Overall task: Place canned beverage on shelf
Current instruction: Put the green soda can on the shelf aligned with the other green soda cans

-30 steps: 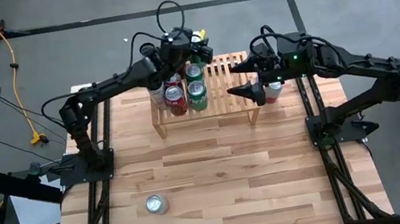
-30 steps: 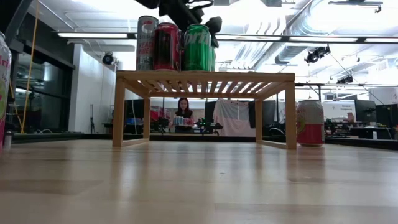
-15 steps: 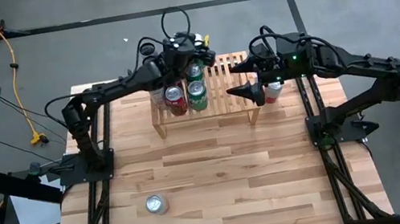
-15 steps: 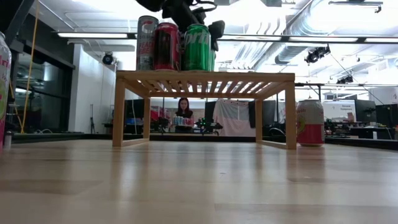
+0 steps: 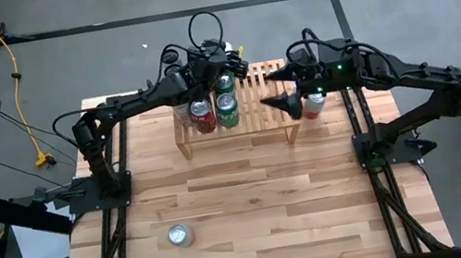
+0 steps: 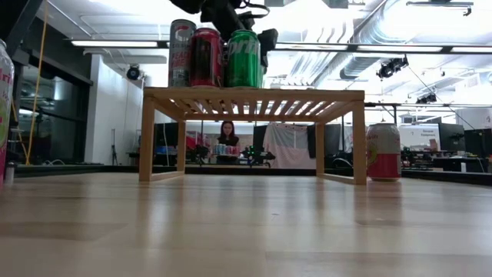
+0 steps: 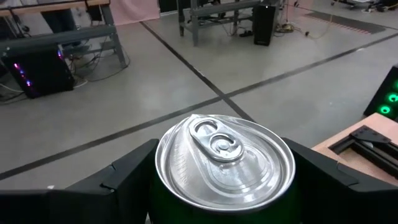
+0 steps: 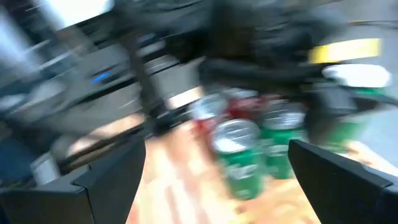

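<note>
On the shelf (image 5: pixel 255 106): six cans; left gripper (image 5: pixel 218 67) clasps rear green can (image 7: pixel 224 158); right gripper (image 5: pixel 285 90) spread, empty; two cans unshelved.

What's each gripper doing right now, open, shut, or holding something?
Left gripper: fingers either side of a green can at the back of the shelf; grip cannot be told.
Right gripper: open, empty, above the shelf's right end.

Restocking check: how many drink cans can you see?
8. On the shelf: silver can, two red cans, two green cans, rear green can in the left gripper. Pink can beside the shelf; lone can at the table's front. Others may be hidden.
</note>
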You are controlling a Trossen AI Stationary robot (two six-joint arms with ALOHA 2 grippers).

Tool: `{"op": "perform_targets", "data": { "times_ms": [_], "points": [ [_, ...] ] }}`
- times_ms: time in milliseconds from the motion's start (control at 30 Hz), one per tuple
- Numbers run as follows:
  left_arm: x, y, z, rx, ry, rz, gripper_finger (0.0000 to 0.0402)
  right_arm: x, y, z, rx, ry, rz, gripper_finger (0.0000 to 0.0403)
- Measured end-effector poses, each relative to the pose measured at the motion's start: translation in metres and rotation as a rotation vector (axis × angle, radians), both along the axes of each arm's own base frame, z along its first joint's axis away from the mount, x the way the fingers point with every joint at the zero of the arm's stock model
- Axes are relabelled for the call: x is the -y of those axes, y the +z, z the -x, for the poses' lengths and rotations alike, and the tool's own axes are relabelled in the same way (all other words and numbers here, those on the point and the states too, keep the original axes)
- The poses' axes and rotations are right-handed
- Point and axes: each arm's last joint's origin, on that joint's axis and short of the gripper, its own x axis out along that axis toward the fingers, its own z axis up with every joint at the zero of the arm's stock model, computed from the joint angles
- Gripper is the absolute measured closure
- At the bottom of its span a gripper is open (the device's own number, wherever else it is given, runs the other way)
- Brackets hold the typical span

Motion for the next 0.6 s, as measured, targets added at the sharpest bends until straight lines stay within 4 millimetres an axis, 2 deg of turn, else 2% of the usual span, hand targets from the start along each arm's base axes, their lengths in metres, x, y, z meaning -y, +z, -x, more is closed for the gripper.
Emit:
{"op": "perform_targets", "data": {
  "times_ms": [133, 267, 433, 600],
  "points": [
    [0.001, 0.0, -0.001, 0.006, 0.0, -0.003, 0.0123, 0.014, 0.0, 0.004, 0.011, -0.265, 0.0, 0.0022],
    [0.002, 0.001, -0.001, 0.009, -0.002, -0.003, 0.0123, 0.041, 0.0, 0.011, 0.038, -0.421, -0.063, 0.0025],
    [0.003, 0.0, -0.002, 0.007, -0.016, 0.002, 0.0123, 0.095, -0.015, 0.013, 0.004, -0.588, -0.123, 0.0063],
    [0.006, 0.0, -0.004, 0.003, -0.033, 0.0, 0.0123, 0.165, -0.051, -0.002, 0.005, -0.563, -0.32, 0.0144]
  ]
}}
